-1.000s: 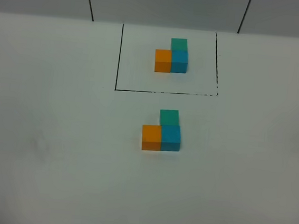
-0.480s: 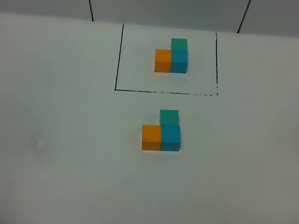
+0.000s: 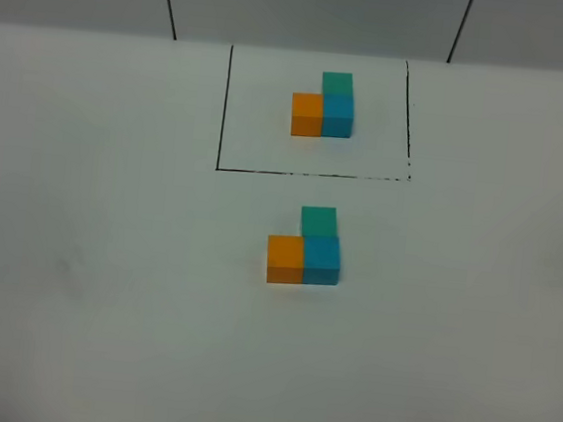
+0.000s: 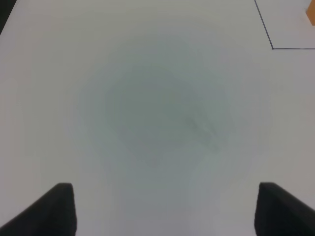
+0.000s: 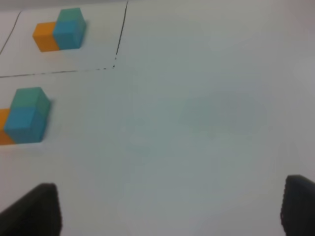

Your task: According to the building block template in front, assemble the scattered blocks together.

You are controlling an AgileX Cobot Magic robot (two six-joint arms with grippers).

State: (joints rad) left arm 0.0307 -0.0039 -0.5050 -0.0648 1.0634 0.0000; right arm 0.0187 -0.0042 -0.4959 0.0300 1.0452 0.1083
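Observation:
The building block template (image 3: 324, 105) is an L of orange, blue and teal-green cubes inside a thin black drawn rectangle (image 3: 310, 174) at the far middle of the table. In front of it, the unframed orange cube (image 3: 285, 259), blue cube (image 3: 322, 260) and teal-green cube (image 3: 318, 220) sit touching in the same L shape. Neither gripper shows in the exterior view. My left gripper (image 4: 165, 211) is open and empty over bare table. My right gripper (image 5: 167, 209) is open and empty, to the right of the unframed cluster (image 5: 24, 118), with the template (image 5: 59, 32) beyond it.
The white table (image 3: 103, 304) ends at a grey back wall (image 3: 311, 9) crossed by two dark cables. The left wrist view shows a corner of the drawn rectangle (image 4: 272, 47) and a sliver of the template's orange cube (image 4: 311, 14).

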